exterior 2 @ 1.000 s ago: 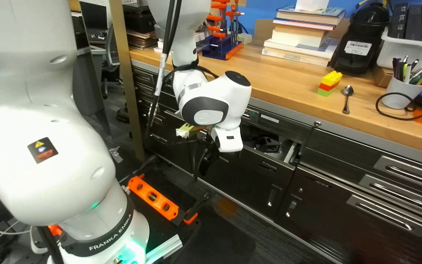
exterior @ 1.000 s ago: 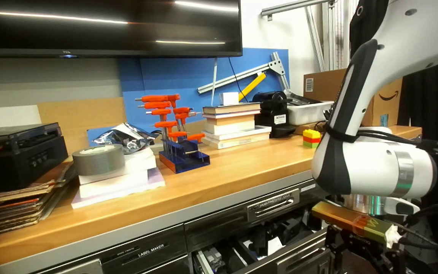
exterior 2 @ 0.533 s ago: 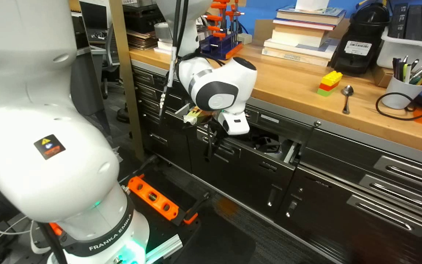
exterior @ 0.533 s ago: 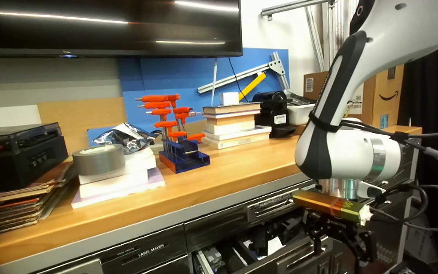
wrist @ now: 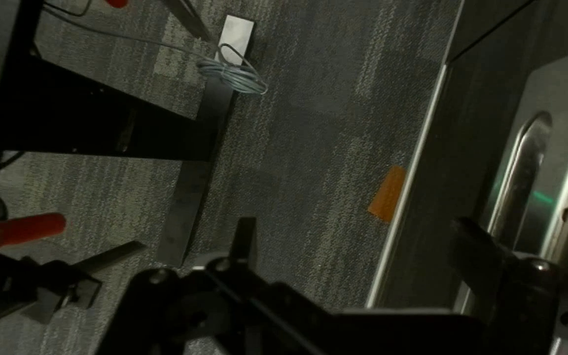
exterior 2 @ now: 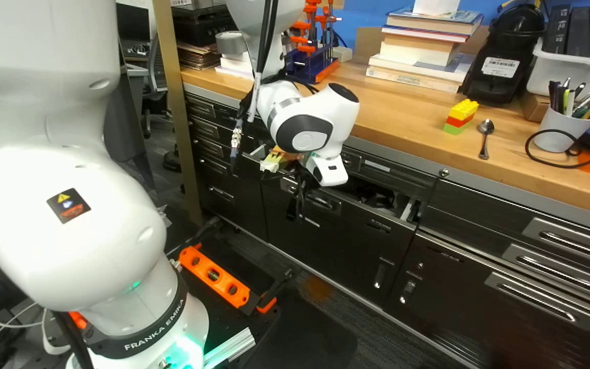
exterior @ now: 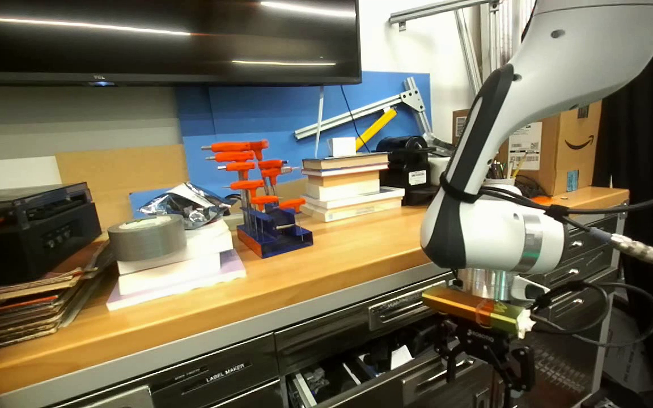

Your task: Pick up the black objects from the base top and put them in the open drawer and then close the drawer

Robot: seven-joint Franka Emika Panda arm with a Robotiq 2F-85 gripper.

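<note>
Drawer (exterior 2: 356,218), part-open below the worktop (exterior 2: 402,113), black objects (exterior 2: 374,197) inside; gripper (wrist: 355,222) spread, empty, near its handle (wrist: 528,158); closing apparently in hand, next needing a steady inward push

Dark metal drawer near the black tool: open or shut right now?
Open. In both exterior views, the dark metal drawer juts out from under the light wooden worktop, black items showing inside.

Beside a yellow, red and green brick stack (exterior 2: 461,117) — a silver metal spoon (exterior 2: 485,137). Atop pale books (exterior: 176,272) — a round grey tape roll (exterior: 149,238), near crumpled silver foil (exterior: 190,207).
</note>
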